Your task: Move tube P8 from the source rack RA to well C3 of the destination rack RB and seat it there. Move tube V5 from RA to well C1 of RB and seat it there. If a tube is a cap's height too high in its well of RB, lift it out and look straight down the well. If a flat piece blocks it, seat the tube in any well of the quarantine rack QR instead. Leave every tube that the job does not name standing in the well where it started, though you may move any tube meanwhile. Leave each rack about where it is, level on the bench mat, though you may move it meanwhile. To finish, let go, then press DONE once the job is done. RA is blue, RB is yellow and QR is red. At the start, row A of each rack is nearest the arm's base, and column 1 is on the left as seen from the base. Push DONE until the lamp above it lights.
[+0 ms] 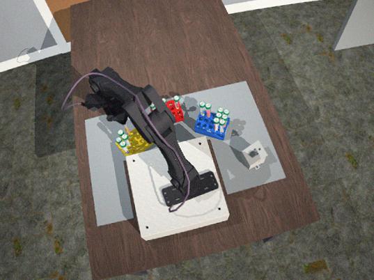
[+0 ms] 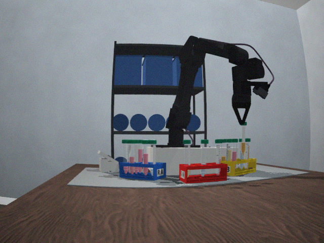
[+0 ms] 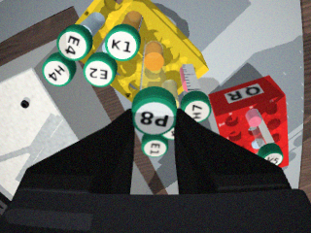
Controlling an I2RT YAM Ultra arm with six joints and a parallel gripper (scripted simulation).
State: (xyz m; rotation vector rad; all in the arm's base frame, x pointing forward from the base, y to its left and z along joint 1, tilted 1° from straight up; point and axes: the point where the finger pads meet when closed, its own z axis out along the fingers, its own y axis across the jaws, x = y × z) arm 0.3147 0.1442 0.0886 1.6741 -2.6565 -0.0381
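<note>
Listing what we see, with 12 o'clock at the top of each picture:

Item, gripper (image 1: 122, 121) (image 2: 242, 123) (image 3: 154, 118): closed on the green cap of tube P8 (image 2: 243, 133) (image 3: 155, 114), fingers on either side.

Item, P8: orange contents, nearly upright in the exterior view, its cap above all the racked ones. We find it over the yellow rack RB (image 1: 123, 149) (image 2: 244, 171) (image 3: 194, 63); whether its tip has entered a well, we cannot tell.

Item, RB's neighbours, in the wrist view from P8's cap: K1 (image 3: 122, 42) at 11 o'clock; E4 (image 3: 74, 43), E2 (image 3: 100, 69) and H4 (image 3: 59, 73) around 10; H7 (image 3: 195, 107) at 3; E1 (image 3: 154, 146) at 6.

Item, tube V5 (image 3: 271, 154): standing in the red rack QR (image 1: 177, 117) (image 2: 204, 178) (image 3: 277, 92), between 3 and 4 o'clock from P8's cap, label partly covered by a finger. Its exact well we cannot tell.

Item, positions in the top view, from the arm's base (image 1: 170, 200): RB at 11 o'clock, QR at 12, the blue rack RA (image 1: 211, 133) (image 2: 138, 176) at 1, a white box (image 1: 259, 156) at 2.

Item, RA: we count eight green-capped tubes, labels too small for us to read.
</note>
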